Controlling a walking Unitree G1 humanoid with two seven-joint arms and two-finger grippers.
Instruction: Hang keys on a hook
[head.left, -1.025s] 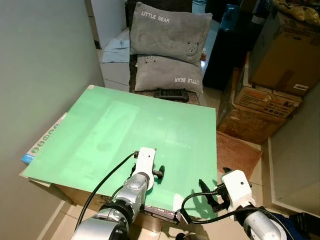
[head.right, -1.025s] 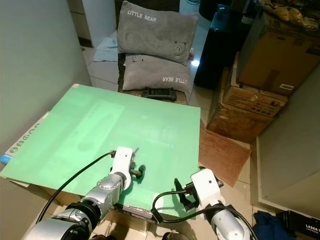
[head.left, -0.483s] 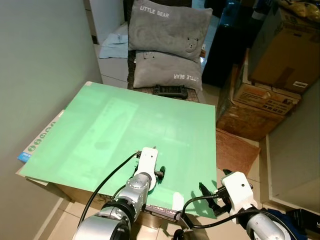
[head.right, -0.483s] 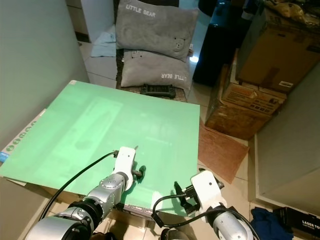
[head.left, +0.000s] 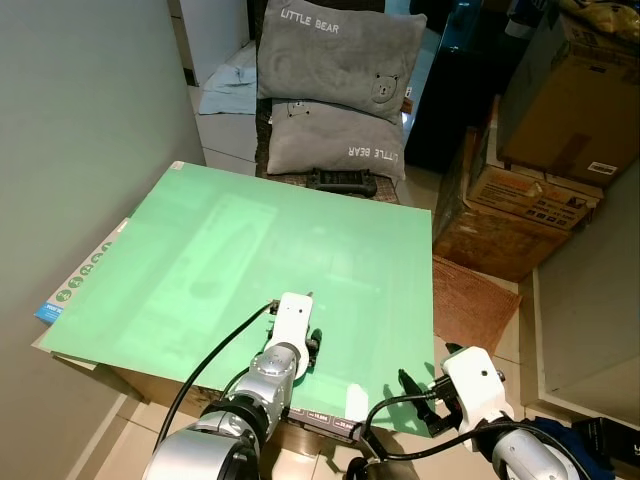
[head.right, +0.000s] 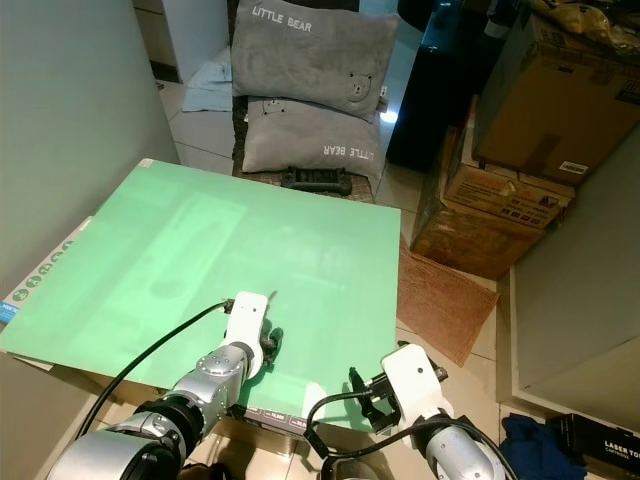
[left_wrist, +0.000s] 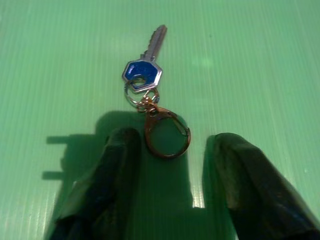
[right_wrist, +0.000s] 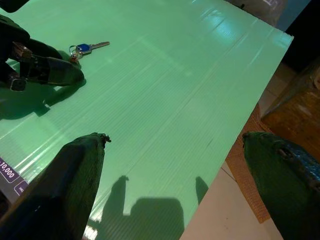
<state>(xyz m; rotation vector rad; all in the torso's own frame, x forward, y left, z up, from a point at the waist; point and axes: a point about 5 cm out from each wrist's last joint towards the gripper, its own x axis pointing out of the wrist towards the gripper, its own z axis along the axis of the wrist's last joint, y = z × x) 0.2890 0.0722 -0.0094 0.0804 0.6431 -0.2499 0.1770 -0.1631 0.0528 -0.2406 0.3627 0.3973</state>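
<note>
A key with a blue head (left_wrist: 144, 74) and a bronze ring (left_wrist: 166, 135) lies flat on the green board (head.left: 250, 240). My left gripper (left_wrist: 172, 142) is open just over the board near its front edge, one black finger on each side of the ring, not touching it. From the head, this gripper (head.left: 311, 345) sits under its white wrist. The right wrist view shows the key (right_wrist: 86, 48) beside the left fingers (right_wrist: 50, 70). My right gripper (head.left: 420, 395) is open at the board's near right corner, holding nothing.
A grey wall (head.left: 70, 120) runs along the board's left side. Two grey pillows (head.left: 335, 60) and a black object (head.left: 340, 182) lie beyond the far edge. Cardboard boxes (head.left: 560, 110) stand at the right, with a brown mat (head.left: 470, 300) on the floor.
The camera shifted a little. My left gripper's fingers have drawn in under the wrist, closer to the key. The right gripper has stayed near the board's near corner.
</note>
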